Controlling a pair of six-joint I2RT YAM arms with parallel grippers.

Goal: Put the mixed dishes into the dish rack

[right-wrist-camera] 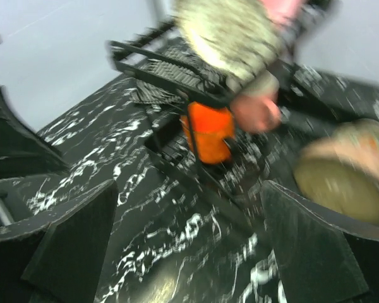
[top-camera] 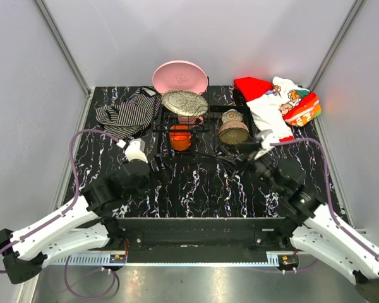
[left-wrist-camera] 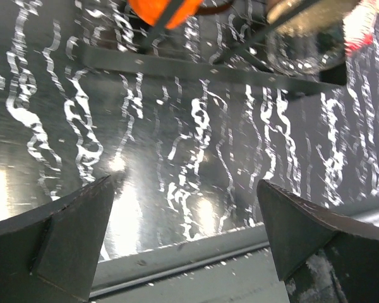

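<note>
Jaws on both arms gape empty, while the dish rack [top-camera: 202, 128] holds the tan-gold patterned plate [top-camera: 184, 102], orange cup [top-camera: 180, 137], brownish bowl [top-camera: 234, 132] and floral cup [top-camera: 232, 116], on a black marbled tabletop [top-camera: 196, 183] between grey walls [top-camera: 25, 76].

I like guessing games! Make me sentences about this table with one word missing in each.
The small cup in the dish rack is coloured ____.
The striped cloth lies to the rack's ____.
The left tool and the right tool are both ____, holding nothing.
Missing words: orange, left, open.
</note>
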